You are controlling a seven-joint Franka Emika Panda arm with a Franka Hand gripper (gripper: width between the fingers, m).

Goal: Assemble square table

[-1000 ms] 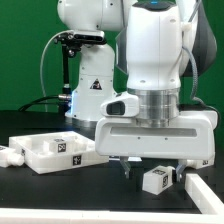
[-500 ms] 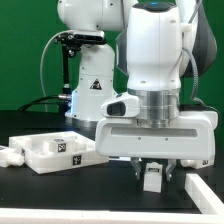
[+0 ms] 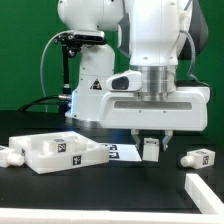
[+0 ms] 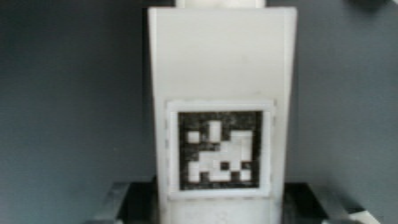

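My gripper [image 3: 151, 143] is shut on a short white table leg [image 3: 152, 150] and holds it hanging above the black table, at the exterior view's centre right. In the wrist view the leg [image 4: 219, 90] fills the middle, its black-and-white tag facing the camera, with the dark fingers [image 4: 135, 200] pressed against its sides near the gripper [image 4: 219, 206]. The white square tabletop [image 3: 52, 153] with raised corner sockets lies at the exterior view's left. A second tagged leg [image 3: 198, 158] lies on the table at the right.
The marker board [image 3: 118, 152] lies flat between the tabletop and the held leg. A long white bar [image 3: 206, 190] lies at the front right. A small white part [image 3: 8, 156] sits at the far left. The robot base [image 3: 90, 90] stands behind.
The gripper closed on the leg lying on the table and lifted it clear of the surface. The second leg at the right has come fully into view.
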